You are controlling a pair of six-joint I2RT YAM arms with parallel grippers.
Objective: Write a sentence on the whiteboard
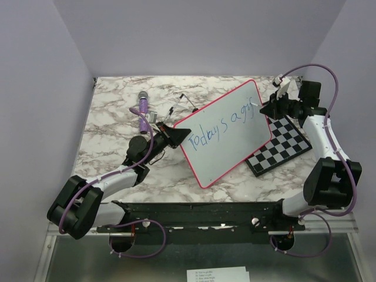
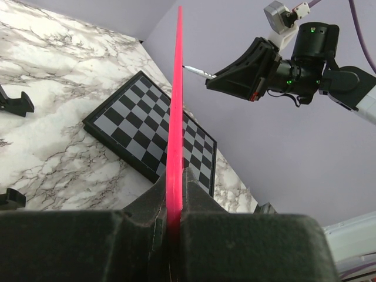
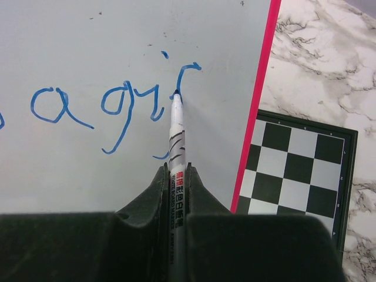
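Large flat white whiteboard with pink-red rim (image 1: pixel 226 158), over the marble-patterned table (image 1: pixel 117 117), its right edge overlapping the black-and-white chessboard (image 1: pixel 285 147) in the top view. The blue handwritten sentence (image 1: pixel 223 124) reads "Today's a gi…". The left gripper (image 1: pixel 185 133) is clamped on the board's rim, seen edge-on from the left wrist. The right gripper (image 3: pixel 177 171) is clamped on a white marker (image 3: pixel 177 126). Only the right wrist view shows the tip touching the last stroke.

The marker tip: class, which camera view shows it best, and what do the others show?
Right wrist view: the marker tip sits close up, centred, touching the whiteboard at the rightmost blue stroke. The left wrist view shows it small, side-on against the board's edge; the top view shows the marker, but very small.
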